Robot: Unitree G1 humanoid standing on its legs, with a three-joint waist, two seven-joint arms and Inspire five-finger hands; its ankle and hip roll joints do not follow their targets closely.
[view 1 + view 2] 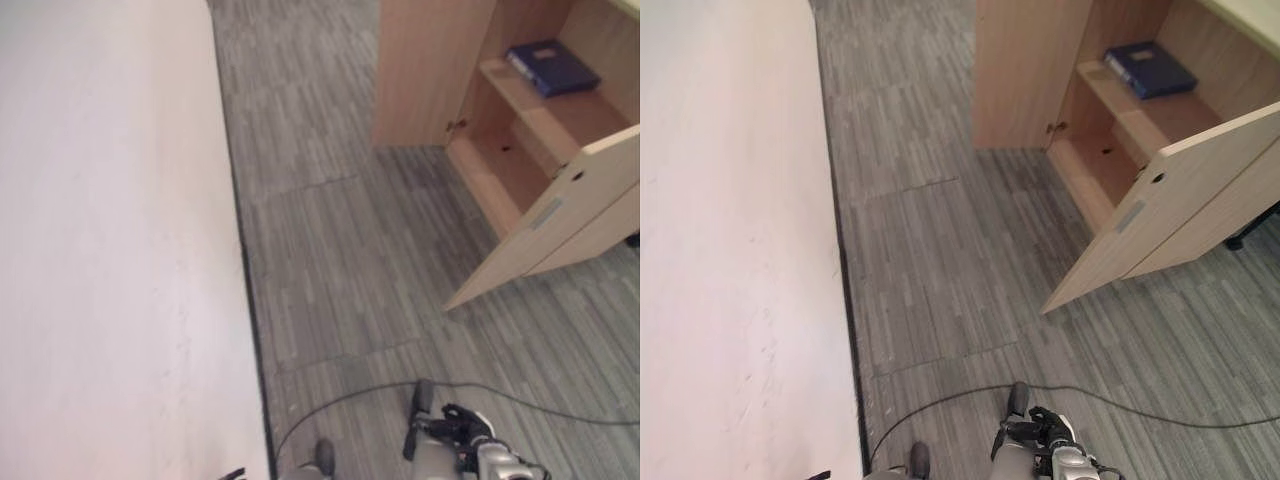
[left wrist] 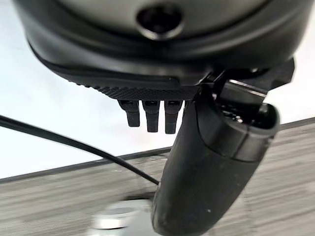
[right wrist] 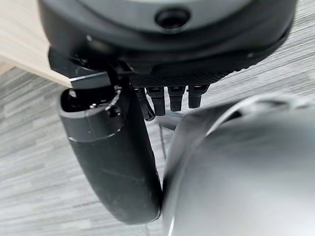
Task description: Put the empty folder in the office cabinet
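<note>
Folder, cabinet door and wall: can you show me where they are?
Folder [image 1: 1151,68]: right eye view, on its blue cover, lying on the cabinet shelf.
Door [image 1: 1160,215]: right eye view, on the middle of the open wooden panel.
Wall [image 1: 110,240]: left eye view, on its bare pale face.

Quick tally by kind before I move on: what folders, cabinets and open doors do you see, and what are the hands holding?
Blue folder, lying on the cabinet shelf: 1
Wooden office cabinet: 1
Open cabinet door: 1
Robot hands, both open and holding nothing: 2 (left hand, right hand)
Total: 5
</note>
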